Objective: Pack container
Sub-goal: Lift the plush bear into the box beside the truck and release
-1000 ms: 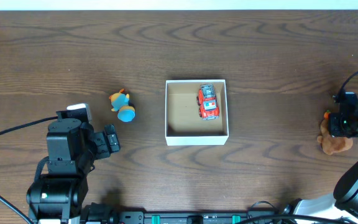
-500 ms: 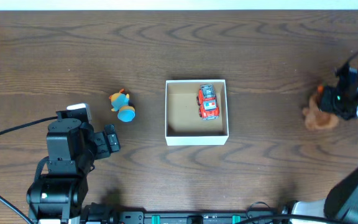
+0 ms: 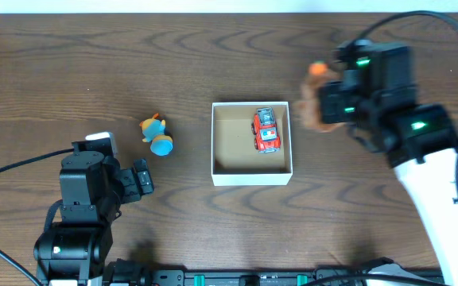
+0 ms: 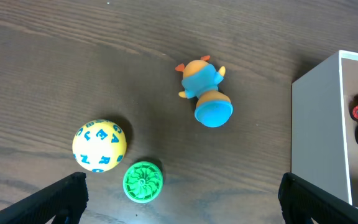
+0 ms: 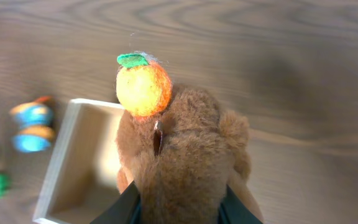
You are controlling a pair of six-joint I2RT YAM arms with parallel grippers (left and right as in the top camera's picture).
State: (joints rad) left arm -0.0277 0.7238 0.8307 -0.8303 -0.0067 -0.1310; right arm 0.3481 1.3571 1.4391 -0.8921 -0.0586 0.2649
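The container is a white-walled square box with a brown inside, at the table's middle; a red toy car lies in its right half. My right gripper is shut on a brown plush bear with an orange fruit on its head, held in the air just right of the container's right wall. My left gripper stands open and empty at the lower left, its fingers wide apart over the bare wood. A blue and orange figure lies left of the container.
In the left wrist view a yellow ball with blue letters and a green ridged disc lie on the wood near the left gripper, with the blue and orange figure beyond. The container's white wall stands at that view's right.
The right arm has lifted the plush bear from the table's far right edge and carried it left, up to the container's right side. The left arm has not moved.
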